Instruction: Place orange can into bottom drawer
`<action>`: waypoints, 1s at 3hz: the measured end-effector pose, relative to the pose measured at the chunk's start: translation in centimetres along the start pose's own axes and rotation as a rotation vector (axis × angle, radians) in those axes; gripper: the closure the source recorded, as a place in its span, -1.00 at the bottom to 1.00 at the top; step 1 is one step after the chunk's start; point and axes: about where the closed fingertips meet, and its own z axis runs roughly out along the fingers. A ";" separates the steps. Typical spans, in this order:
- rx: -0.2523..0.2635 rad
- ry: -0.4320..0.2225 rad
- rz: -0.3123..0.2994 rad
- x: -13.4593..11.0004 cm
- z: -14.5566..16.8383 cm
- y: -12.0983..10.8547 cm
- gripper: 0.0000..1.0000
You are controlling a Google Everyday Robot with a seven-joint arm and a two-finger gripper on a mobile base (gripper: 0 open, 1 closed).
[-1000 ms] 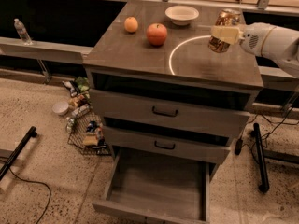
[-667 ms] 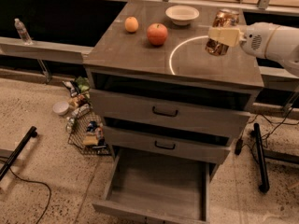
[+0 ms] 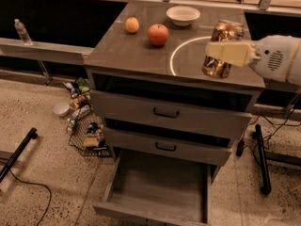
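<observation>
The orange can (image 3: 222, 49) is a shiny copper-orange can, held in the air above the right side of the grey cabinet top (image 3: 136, 51). My gripper (image 3: 226, 52) comes in from the right on a white arm and is shut on the can, one pale finger (image 3: 230, 53) crossing its front. The bottom drawer (image 3: 157, 187) is pulled open below the two upper drawers, its grey inside bare. The can is well above the drawer and to its right.
On the cabinet top stand a round orange fruit (image 3: 132, 25), a red apple (image 3: 158, 34) and a white bowl (image 3: 183, 15). A wire basket of snack packets (image 3: 87, 131) stands on the floor left of the cabinet. A black stand leg (image 3: 261, 159) is at right.
The gripper has carried the can forward and a little higher, from over the back right of the cabinet top toward its front right edge.
</observation>
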 end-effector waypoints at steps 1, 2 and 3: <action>-0.044 0.046 -0.044 4.6 -2.2 4.2 1.00; -0.057 0.162 -0.169 13.2 -2.5 6.4 1.00; -0.069 0.160 -0.162 12.9 -2.3 6.7 1.00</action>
